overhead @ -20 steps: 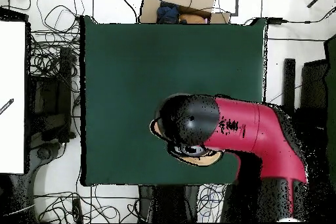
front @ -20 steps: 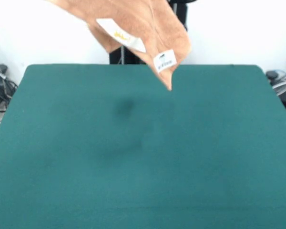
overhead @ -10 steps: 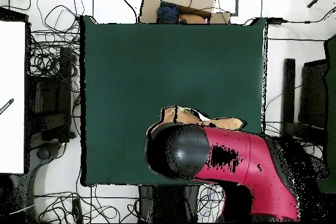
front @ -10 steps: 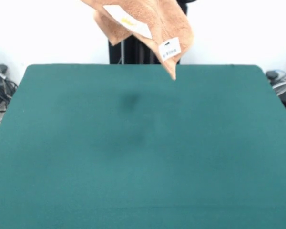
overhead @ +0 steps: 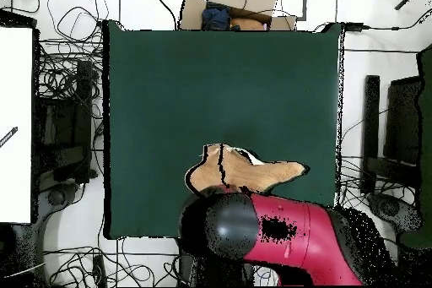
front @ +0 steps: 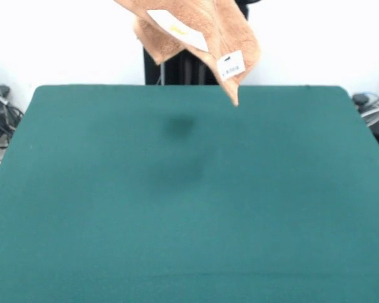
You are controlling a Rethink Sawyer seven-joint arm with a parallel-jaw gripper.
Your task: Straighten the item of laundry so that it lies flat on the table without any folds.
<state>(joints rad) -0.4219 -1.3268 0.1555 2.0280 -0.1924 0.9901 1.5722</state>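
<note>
— White wall behind, cables trailing off both sides, and below me the broad counter (front: 189,208) under its dark green felt-like cloth. Nothing lies on it

— So where is the laundry?

— Up in the air with me. That small orange-tan terry towel (front: 196,31) hangs over the counter's robot side, its top running out of the front view. One white tag with yellow print (front: 178,29) faces the camera, a second small white tag (front: 231,65) sits lower down, and one corner points down towards the felt without touching it

— And your jaws?

— They are shut on the towel, which from overhead comes out from under my red and black arm (overhead: 261,232)

— What does the coming move turn on?

— Seen from overhead, the cloth (overhead: 245,171) stretches crosswise along the counter's near edge, just out from my arm, with open felt beyond it. I reckon the low corner should meet the felt first, then I drag away along that long axis so the rest lies out flat
</note>
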